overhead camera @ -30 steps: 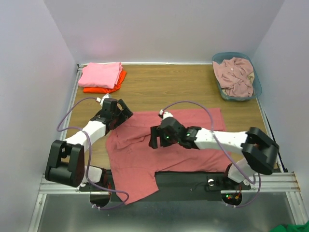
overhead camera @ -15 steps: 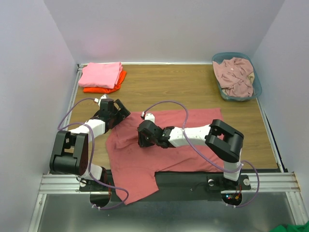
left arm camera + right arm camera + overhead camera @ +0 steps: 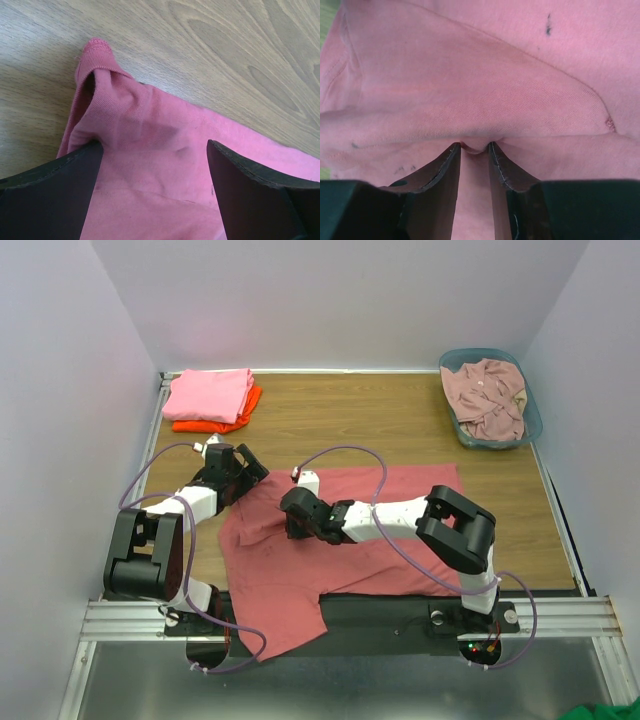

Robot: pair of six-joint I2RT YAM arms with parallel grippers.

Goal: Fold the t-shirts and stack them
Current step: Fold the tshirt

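Note:
A coral-red t-shirt (image 3: 345, 545) lies spread on the wooden table, its lower left part hanging over the near rail. My left gripper (image 3: 248, 474) hovers open over the shirt's upper left corner. In the left wrist view its fingers (image 3: 50, 195) straddle flat cloth (image 3: 150, 150) beside a curled sleeve hem (image 3: 95, 55). My right gripper (image 3: 291, 518) rests on the shirt near its left side. In the right wrist view it (image 3: 475, 146) pinches a small ridge of coral-red cloth (image 3: 480, 100) between narrow jaws. A folded pink t-shirt (image 3: 208, 394) sits on a folded orange one (image 3: 215, 424).
The pink and orange stack is at the back left corner. A blue-grey basket (image 3: 533, 418) at the back right holds a crumpled pale dusty-pink t-shirt (image 3: 487, 392). A metal rail (image 3: 120, 615) runs along the near edge. Bare wood (image 3: 350, 420) stretches behind the shirt.
My right arm has swept left across the coral-red shirt and its jaws have narrowed onto a fold of cloth. The left gripper has shifted slightly and stayed open.

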